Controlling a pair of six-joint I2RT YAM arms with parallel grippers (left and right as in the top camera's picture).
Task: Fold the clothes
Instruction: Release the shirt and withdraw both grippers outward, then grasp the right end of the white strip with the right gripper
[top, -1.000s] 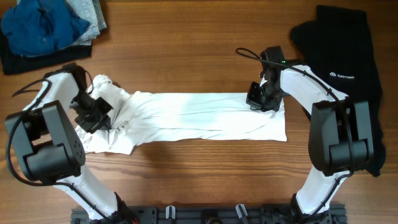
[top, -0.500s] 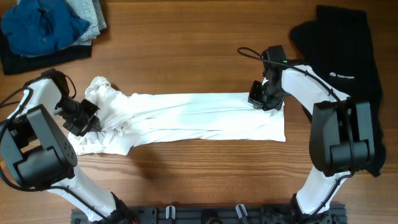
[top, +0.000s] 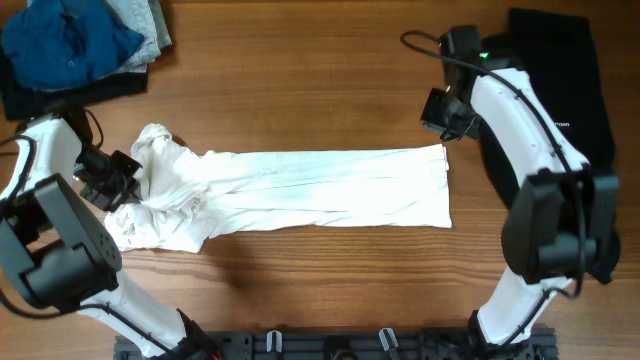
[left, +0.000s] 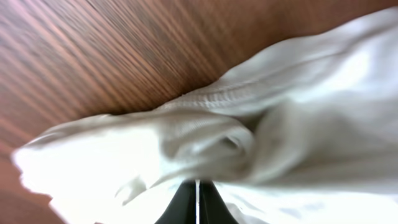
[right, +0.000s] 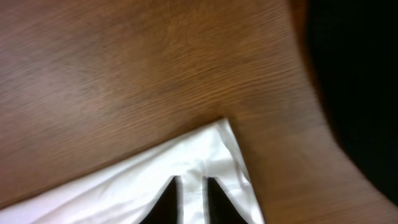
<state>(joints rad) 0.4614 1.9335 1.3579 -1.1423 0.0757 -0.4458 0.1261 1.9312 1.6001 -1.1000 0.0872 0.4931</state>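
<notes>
The white T-shirt (top: 320, 190) lies on the wooden table (top: 300, 80) as one long band, folded along its length, and it runs from the left side to the right side. Its right end is flat with a straight edge. Its left end is bunched and wrinkled, with a loose part spreading toward the front edge of the table.

The left hand (top: 110, 183) is at this bunched left end, touching the fabric. In the left wrist view its fingers (left: 186, 202) are pressed almost together, with only a thin white line between them, and the folds of the shirt sit directly at the tips. So this hand is closed on a fold of the shirt.

The right hand (top: 443, 110) is near the far right corner of the shirt, a little beyond it, over bare wood. In the right wrist view its two fingers (right: 169, 196) stand slightly apart and nothing is between them. The pointed corner of the shirt is visible lying flat on the table behind the tips.

A black garment (top: 560, 70) with a small white logo lies just beside the right arm. A blue garment (top: 65, 40) on a grey garment (top: 145, 20) lies at the far left corner, well apart from the shirt.
</notes>
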